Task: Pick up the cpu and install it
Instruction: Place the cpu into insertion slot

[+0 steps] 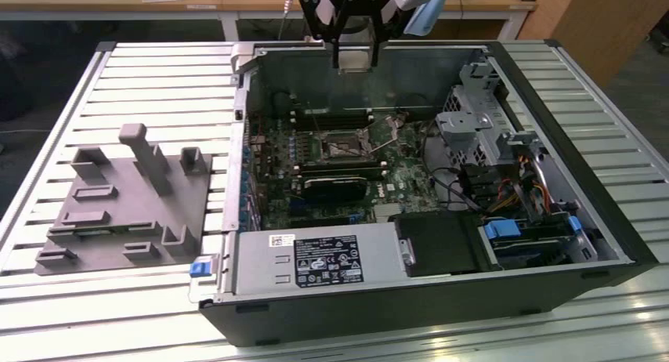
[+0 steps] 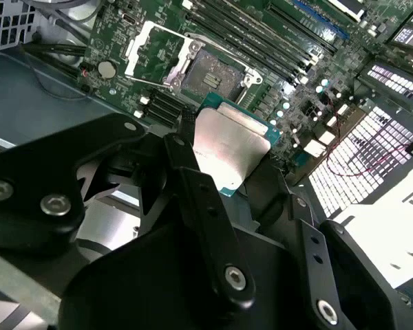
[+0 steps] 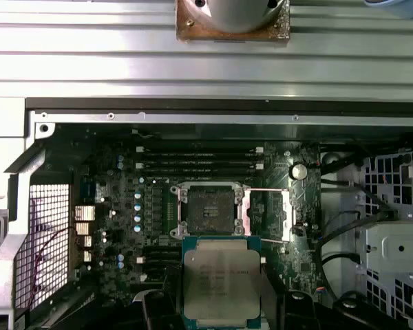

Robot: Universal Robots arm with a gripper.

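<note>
Exterior view: the pincer (image 1: 353, 58) hangs over the open computer case (image 1: 439, 311), near its far wall and well above the motherboard socket (image 1: 343, 147).

Second wrist view: the pincer grips the cpu (image 2: 230, 148) by two opposite edges. The cpu is flat and square, with a matte silver lid and a green rim.

First wrist view: the cpu lies level with its edges parallel to the black socket, which is open and apart from it.
</note>
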